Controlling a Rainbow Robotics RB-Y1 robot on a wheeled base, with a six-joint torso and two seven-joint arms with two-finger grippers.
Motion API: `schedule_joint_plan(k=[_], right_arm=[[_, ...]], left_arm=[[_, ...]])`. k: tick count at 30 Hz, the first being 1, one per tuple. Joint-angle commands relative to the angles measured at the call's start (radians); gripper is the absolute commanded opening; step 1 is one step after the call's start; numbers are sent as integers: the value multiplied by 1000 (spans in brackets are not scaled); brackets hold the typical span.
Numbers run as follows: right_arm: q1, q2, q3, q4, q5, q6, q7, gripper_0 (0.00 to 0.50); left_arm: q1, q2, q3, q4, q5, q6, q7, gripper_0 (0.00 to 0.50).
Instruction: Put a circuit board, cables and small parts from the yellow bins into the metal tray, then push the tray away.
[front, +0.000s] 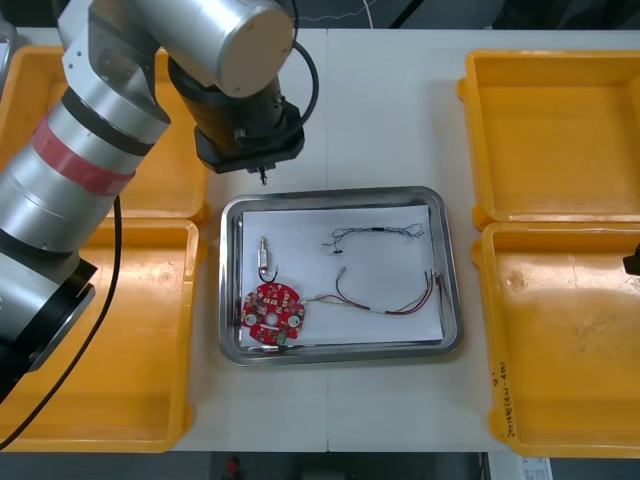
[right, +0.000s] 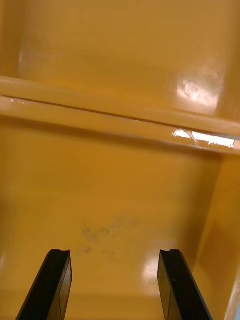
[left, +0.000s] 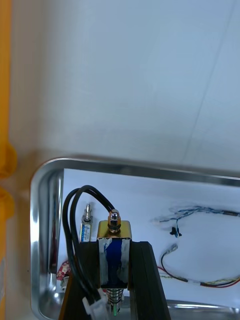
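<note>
Over the far left corner of the metal tray, the left end effector hangs clenched on a small metal part with a looped black wire. It holds the part upright, probably so it can be set down cleanly inside. Within the tray lie a circuit board, another metal piece, a blue-and-white cable and a red-and-yellow cable. Right of the tray, the right end effector waits released and empty over a yellow bin, clear of the drop.

Four yellow bins, one metal tray, one circuit board, two loose cables, two small metal parts (one held).
</note>
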Motion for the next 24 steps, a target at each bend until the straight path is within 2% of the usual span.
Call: schedule_joint_plan(k=[1, 5, 8, 24], right_arm=[[46, -25, -26, -35, -23, 3, -98, 500], [64, -14, -26, -35, -48, 3, -149, 500], [78, -8, -24, -29, -51, 3, -150, 500], [72, -8, -16, 100, -78, 3, -165, 500]], left_arm=[[1, -35, -83, -36, 37, 8, 42, 0], [18, -42, -129, -36, 51, 6, 42, 0], [44, -42, -160, -36, 48, -34, 38, 0], [130, -29, -301, -25, -32, -149, 22, 0]])
